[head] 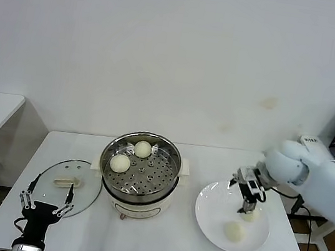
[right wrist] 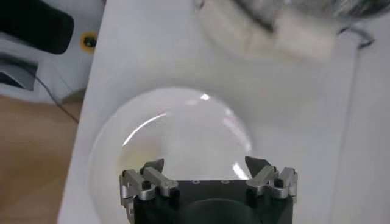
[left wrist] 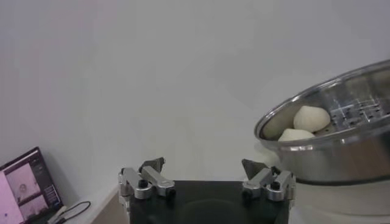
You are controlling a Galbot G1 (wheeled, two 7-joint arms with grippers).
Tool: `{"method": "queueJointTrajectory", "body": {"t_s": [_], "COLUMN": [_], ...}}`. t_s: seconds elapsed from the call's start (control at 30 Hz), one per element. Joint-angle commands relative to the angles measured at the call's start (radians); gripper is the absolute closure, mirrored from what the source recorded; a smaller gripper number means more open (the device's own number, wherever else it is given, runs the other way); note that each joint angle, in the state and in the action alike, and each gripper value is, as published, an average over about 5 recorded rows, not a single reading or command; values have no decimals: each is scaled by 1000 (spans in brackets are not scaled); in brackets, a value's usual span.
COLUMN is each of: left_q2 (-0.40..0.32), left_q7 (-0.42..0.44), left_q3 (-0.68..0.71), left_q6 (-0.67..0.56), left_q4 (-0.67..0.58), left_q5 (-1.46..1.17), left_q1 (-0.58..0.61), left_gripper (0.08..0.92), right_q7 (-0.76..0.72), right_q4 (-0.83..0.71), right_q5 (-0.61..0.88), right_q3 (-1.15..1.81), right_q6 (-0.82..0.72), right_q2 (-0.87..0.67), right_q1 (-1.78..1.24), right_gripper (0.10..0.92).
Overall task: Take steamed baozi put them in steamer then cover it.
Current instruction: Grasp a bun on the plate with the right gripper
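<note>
With two baozi point(head: 120, 163) in the steamer point(head: 141, 167), our right gripper point(head: 248, 202), jaws apart, hangs over the plate point(head: 210, 220); we should centre on the nearer baozi point(head: 250, 215) and close gently; left gripper point(head: 47, 199) waits open beside the cover point(head: 65, 186).

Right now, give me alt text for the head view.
The open right gripper hangs over a white plate holding two baozi, one right beneath it. Two more sit in the steel steamer at table centre; the glass lid lies left, by the open left gripper.
</note>
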Motion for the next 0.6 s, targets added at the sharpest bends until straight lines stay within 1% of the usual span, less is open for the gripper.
{"method": "queueJointTrajectory", "body": {"t_s": [0.03,0.6], "left_q2": [-1,-5], "left_q7": [-1,-2], "left_q3": [1,-2], "left_q6": [0,-2], "left_q4": [7,36], "left_q5": [3,3], "left_q1": [2,-8], "left_gripper": [177,177], "right_q7": [19,54], "right_q4": [21,-71], "right_q5": [-122,-176], "right_q3": [146,143], "right_q6": [11,17], "right_q2": [-80,7], "right_q1": [-286,-343], "right_gripper": [203,203]}}
